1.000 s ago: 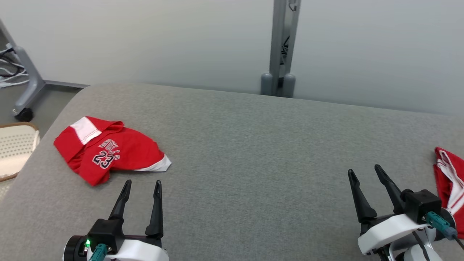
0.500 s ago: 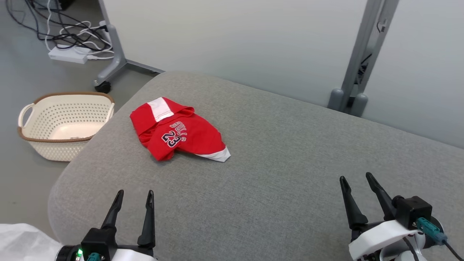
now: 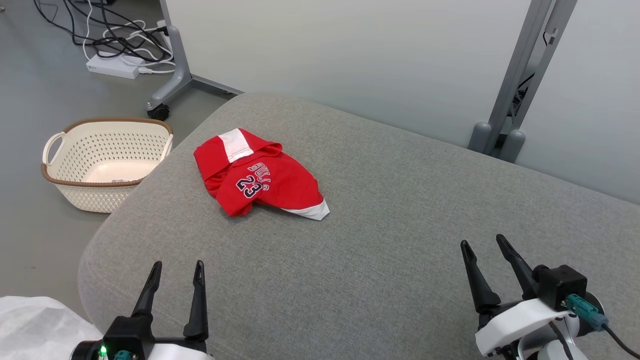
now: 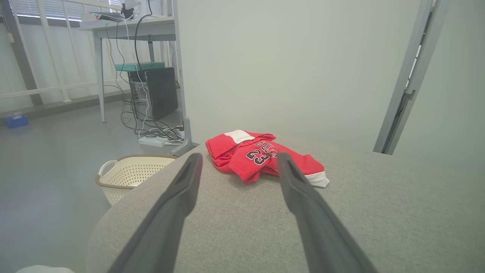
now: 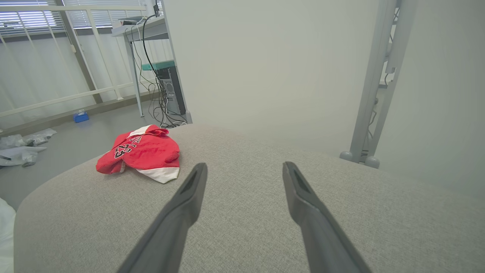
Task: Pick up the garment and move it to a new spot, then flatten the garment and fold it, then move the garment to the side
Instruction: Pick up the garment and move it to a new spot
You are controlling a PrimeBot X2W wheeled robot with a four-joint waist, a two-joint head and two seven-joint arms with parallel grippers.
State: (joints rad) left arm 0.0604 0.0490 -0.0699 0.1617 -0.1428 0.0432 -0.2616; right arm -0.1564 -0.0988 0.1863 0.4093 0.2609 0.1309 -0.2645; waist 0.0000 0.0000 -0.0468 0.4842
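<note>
Garment, a red jersey with white trim and the number 23, was seen crumpled in a loose heap on the grey fabric-covered counter, toward its far left corner. No part of it was touched or lifted, so the first step, picking it up for the move to a new spot, was judged not yet begun. Both pairs of jaws were held wide apart and empty: the left jaws low over the counter's near left edge, the right jaws at the near right, well apart from the garment. A forward reach was judged to be called for next, most likely by the left jaws, which were aimed almost straight at the heap, followed by a closing on a raised fold.

A cream perforated basket on the floor beside the counter's left end was shown from above in the head view. A desk and a dark computer tower were added by the left wrist view. In the right wrist view the garment's white-hemmed side was presented, off to the left, with a grey post at the right.
</note>
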